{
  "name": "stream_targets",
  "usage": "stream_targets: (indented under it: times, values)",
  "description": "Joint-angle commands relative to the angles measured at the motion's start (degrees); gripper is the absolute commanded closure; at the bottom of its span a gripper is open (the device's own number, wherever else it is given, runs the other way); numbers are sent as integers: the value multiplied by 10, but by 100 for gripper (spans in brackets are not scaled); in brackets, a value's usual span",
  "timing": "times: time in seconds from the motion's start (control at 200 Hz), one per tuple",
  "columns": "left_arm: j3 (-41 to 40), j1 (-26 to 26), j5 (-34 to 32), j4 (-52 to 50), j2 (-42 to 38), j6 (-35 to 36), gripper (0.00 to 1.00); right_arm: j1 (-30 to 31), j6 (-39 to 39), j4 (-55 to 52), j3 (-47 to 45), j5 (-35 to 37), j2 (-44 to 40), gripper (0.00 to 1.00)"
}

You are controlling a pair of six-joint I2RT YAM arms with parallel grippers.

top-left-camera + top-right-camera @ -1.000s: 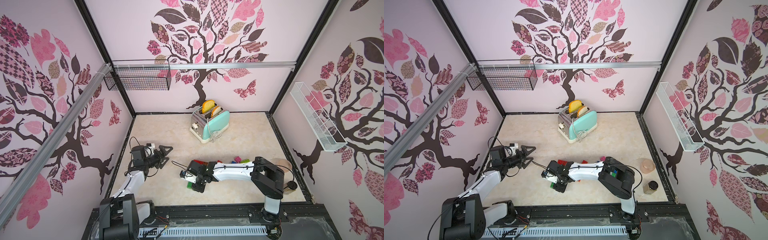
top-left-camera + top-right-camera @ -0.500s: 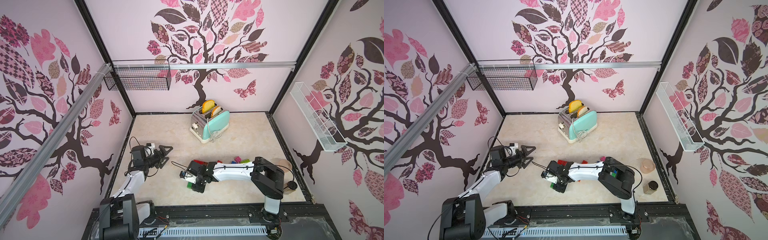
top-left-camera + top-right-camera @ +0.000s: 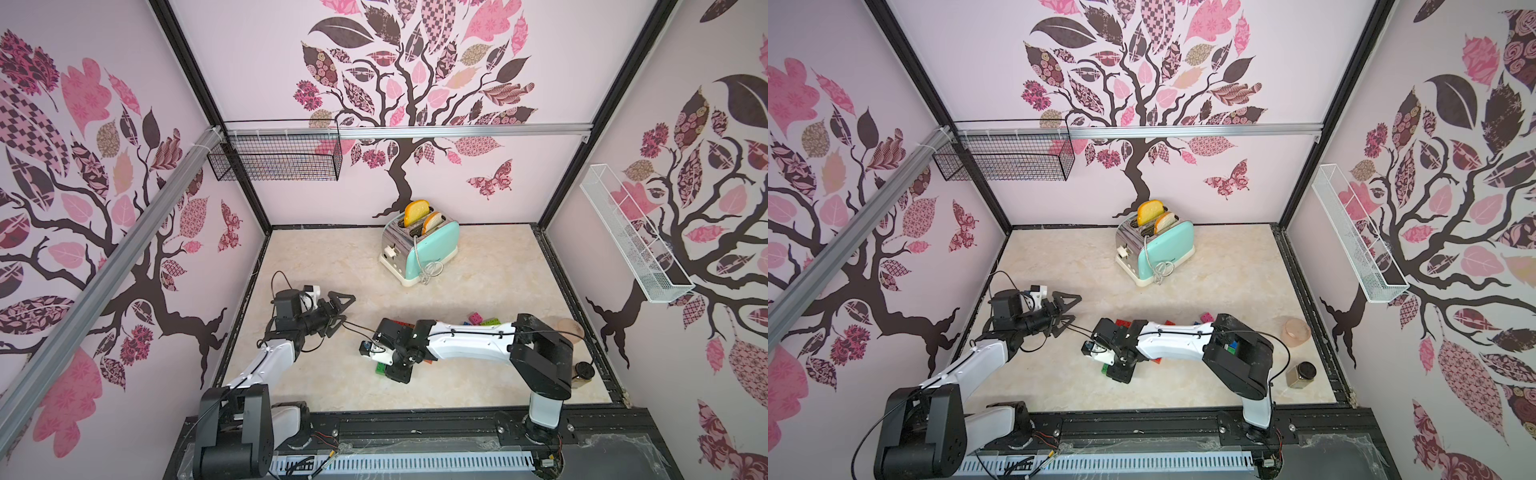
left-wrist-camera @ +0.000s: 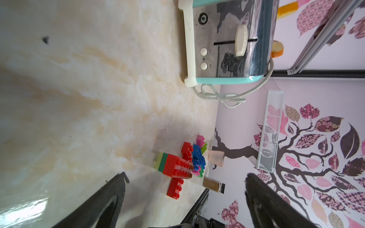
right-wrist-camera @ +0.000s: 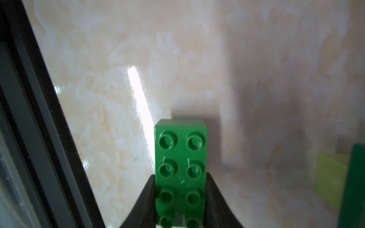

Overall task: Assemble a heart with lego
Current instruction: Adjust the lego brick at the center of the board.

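My right gripper (image 5: pixel 181 176) is shut on a green 2x4 lego brick (image 5: pixel 180 154), studs facing the camera, just above the marble floor. Both top views show this gripper (image 3: pixel 390 370) low near the front, with the green brick (image 3: pixel 380 368) poking out beside it. A small stack of lime, green and red lego lies on the floor, with loose red, blue, pink and lime bricks beside it. My left gripper (image 3: pixel 343 309) hangs open and empty, left of the right arm. The right arm hides most of the lego in both top views.
A mint toaster (image 3: pixel 419 249) with two bread slices stands at the back. A pink cup (image 3: pixel 1296 332) and a brown jar (image 3: pixel 1302 374) sit by the right wall. Wire baskets hang on the back and right walls. A black frame rail (image 5: pixel 29 118) runs close to the held brick.
The right jaws have tightened slightly on the green brick. The left arm has moved a little to the right; the right arm has hardly moved.
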Motion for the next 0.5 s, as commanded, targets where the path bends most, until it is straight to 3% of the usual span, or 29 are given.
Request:
stream_targets:
  times: [0.0, 0.33, 0.495]
  values:
    - [-3, -25, -22, 77, 34, -21, 3, -29, -44, -68, 65, 0, -34, 79]
    - [17, -43, -3, 154, 96, -43, 3, -131, -106, -148, 162, -4, -15, 80]
    - [16, -90, -18, 164, 114, -39, 3, -170, -131, -168, 187, -16, 9, 80]
